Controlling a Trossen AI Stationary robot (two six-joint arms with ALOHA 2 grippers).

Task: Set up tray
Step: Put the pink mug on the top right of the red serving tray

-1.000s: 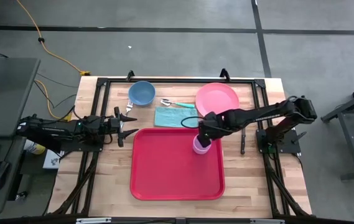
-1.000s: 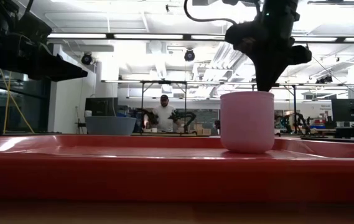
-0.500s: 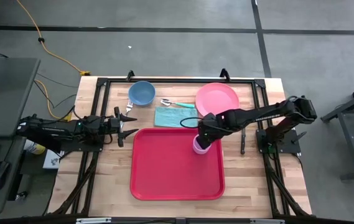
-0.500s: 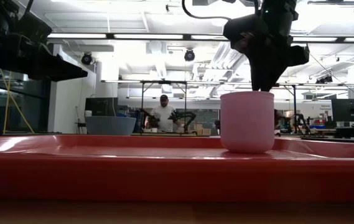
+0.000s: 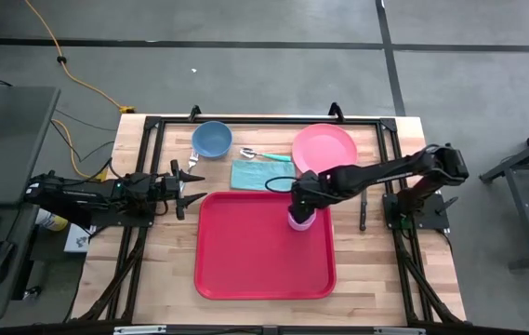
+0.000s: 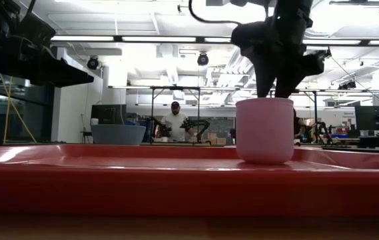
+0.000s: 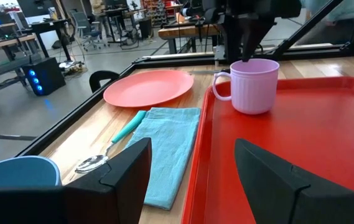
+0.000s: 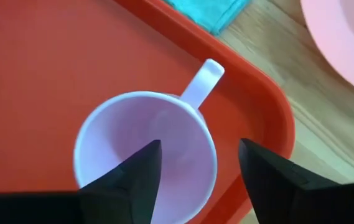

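your tray (image 5: 255, 251) lies flat in the lower centre of the high view, on the wooden worktop (image 5: 152, 261), with a pale pink mug (image 5: 298, 220) standing upright near its upper right corner. the right gripper (image 5: 303, 202) sits directly over that mug, fingers (image 8: 133, 180) spread, one over the inside of the mug and one outside its wall, and from the wrist view they look clear of the rim rather than pinching it. the left gripper (image 5: 186, 186) waits at the left of the frame, just off the tray's upper left corner, fingers (image 7: 117, 171) spread and holding nothing.

expect the tray to be stiff, light plastic with a smooth, likely slippery surface. if you need to shift it, take it by the raised rim along an edge, not the flat floor. move it slowly and level, because the mug could slide or tip.

above the tray, in the upper middle of the frame, sit a teal napkin (image 5: 262, 175), a spoon (image 5: 250, 153), a blue bowl (image 5: 211, 139) and a pink plate (image 5: 324, 145).
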